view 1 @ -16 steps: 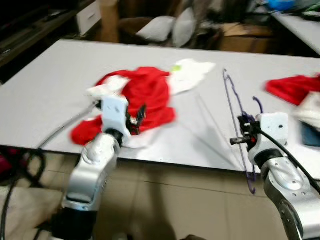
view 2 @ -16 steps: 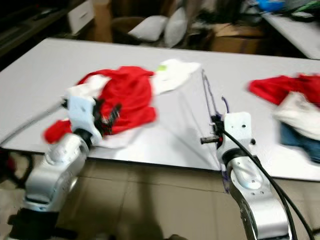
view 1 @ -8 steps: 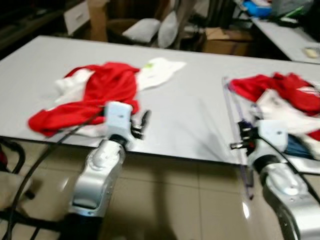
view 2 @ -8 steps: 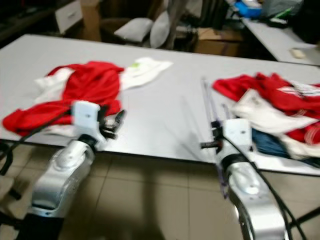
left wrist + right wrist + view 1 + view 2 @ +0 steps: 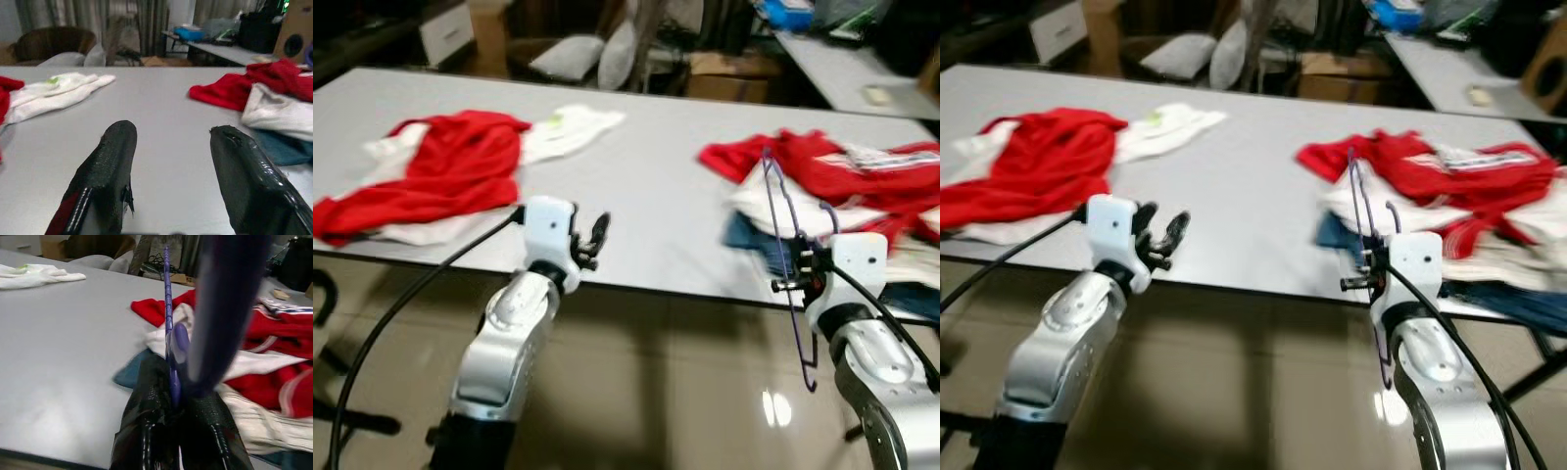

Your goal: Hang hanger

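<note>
A thin purple hanger (image 5: 781, 225) stands nearly upright at the table's near edge, in front of a heap of clothes. My right gripper (image 5: 800, 269) is shut on its wire; in the right wrist view the two black fingers (image 5: 146, 396) pinch the purple wire (image 5: 167, 293). The hanger's lower end (image 5: 811, 377) hangs below the table edge. My left gripper (image 5: 597, 230) is held over the near edge of the grey table (image 5: 646, 176), open, with nothing between its fingers (image 5: 110, 161).
Red and white garments (image 5: 440, 166) lie at the table's left. A heap of red, white and blue clothes (image 5: 847, 181) lies at its right. Behind are cushions (image 5: 578, 54), a cardboard box (image 5: 729, 73) and a second table (image 5: 832, 78). Tiled floor below.
The camera has swung to the right, so the whole scene slid left and the right heap of clothes came further into view. The right gripper still holds the hanger.
</note>
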`<state>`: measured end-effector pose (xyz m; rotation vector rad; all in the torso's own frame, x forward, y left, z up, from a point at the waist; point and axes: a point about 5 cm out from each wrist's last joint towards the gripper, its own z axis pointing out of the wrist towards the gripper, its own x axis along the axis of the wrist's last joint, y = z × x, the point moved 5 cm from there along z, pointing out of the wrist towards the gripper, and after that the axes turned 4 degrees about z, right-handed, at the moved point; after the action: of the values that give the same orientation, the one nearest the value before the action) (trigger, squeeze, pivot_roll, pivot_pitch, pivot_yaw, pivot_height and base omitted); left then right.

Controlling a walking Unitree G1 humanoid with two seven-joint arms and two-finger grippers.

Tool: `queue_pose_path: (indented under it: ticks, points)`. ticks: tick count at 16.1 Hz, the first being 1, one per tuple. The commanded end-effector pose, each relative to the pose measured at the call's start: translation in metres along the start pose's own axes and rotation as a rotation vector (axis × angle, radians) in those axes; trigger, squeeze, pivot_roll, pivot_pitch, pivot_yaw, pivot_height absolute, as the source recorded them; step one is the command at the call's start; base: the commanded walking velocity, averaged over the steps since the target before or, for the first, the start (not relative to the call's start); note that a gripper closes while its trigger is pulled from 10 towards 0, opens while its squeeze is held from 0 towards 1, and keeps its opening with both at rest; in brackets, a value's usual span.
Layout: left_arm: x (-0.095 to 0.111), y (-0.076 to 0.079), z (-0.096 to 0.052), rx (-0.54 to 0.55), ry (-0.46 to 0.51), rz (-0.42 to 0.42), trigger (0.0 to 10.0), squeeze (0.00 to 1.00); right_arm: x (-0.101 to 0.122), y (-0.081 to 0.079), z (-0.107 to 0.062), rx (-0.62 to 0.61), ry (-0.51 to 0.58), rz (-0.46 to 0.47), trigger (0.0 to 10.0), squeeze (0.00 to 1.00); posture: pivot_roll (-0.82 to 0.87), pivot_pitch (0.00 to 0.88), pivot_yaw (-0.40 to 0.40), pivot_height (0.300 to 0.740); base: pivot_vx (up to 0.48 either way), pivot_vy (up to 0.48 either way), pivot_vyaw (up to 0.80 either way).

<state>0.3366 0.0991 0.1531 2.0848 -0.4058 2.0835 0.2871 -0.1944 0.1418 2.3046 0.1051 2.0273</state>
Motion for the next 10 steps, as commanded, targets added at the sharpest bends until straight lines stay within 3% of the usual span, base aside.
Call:
queue_pose_path:
  ticks: [1,2,5,10]
  points:
    - [-0.0015,-0.0052,-0.0014,0.010,-0.007,0.010,10.0,0.00,0.0070,-0.0019,-0.0004,0.009,0.029,-0.008,10.0,0.00,-0.05,0.014,-0.014,0.740,0.000,-0.416,0.00]
    - [-0.0014,-0.0048,-0.0013,0.008,-0.007,0.011,10.0,0.00,0.0073,-0.0014,-0.0006,0.006,0.030,-0.008,10.0,0.00,-0.05,0.014,-0.014,0.740,0.000,-0.412,0.00]
    - [0.0004,0.0032,0.0004,-0.014,-0.008,-0.033,10.0,0.00,0.0054,0.0051,-0.0003,-0.012,0.015,0.015,10.0,0.00,-0.05,0.008,-0.009,0.740,0.000,0.000,-0.74]
    - [0.0050,-0.0034,0.0002,-0.027,0.027,-0.042,10.0,0.00,0.0070,0.0004,0.0011,0.002,0.022,0.014,10.0,0.00,-0.05,0.000,-0.008,0.740,0.000,0.000,-0.74]
